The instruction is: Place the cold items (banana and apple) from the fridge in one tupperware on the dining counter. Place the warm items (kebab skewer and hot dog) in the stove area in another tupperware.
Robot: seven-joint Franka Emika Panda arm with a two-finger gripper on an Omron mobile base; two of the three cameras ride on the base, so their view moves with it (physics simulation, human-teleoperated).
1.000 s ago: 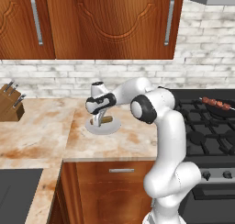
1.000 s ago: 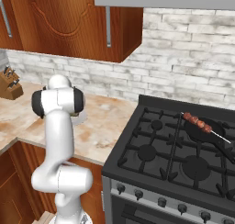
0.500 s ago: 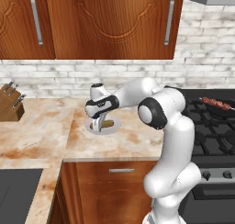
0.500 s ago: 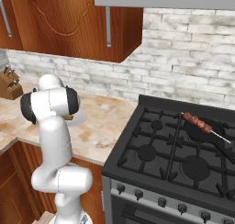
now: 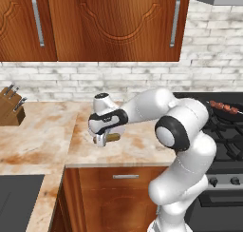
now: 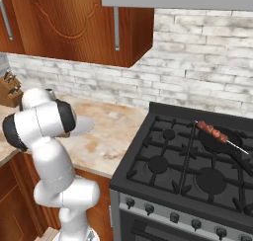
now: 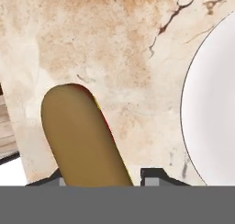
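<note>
My gripper (image 5: 104, 140) is shut on the hot dog (image 5: 113, 137), a tan bun with a red-brown sausage, and holds it low over the marbled counter (image 5: 52, 131) left of the stove. In the hand view the hot dog (image 7: 80, 136) runs up from between my fingertips, over bare counter, with a white plate (image 7: 213, 103) beside it. The kebab skewer (image 6: 212, 131) lies across a dark pan on the black stove (image 6: 168, 171), and it also appears at the far right as the skewer (image 5: 224, 106). The banana, apple, fridge and tupperware are out of view.
A wooden knife block (image 5: 10, 111) stands at the counter's left end against the brick wall. Wooden wall cabinets (image 5: 114, 22) hang above the counter. The arm's elbow (image 5: 173, 131) bulges over the counter's front edge beside the stove.
The arm has swung and its elbow has come forward. The gripper with the hot dog has shifted slightly toward the counter's front, off the plate.
</note>
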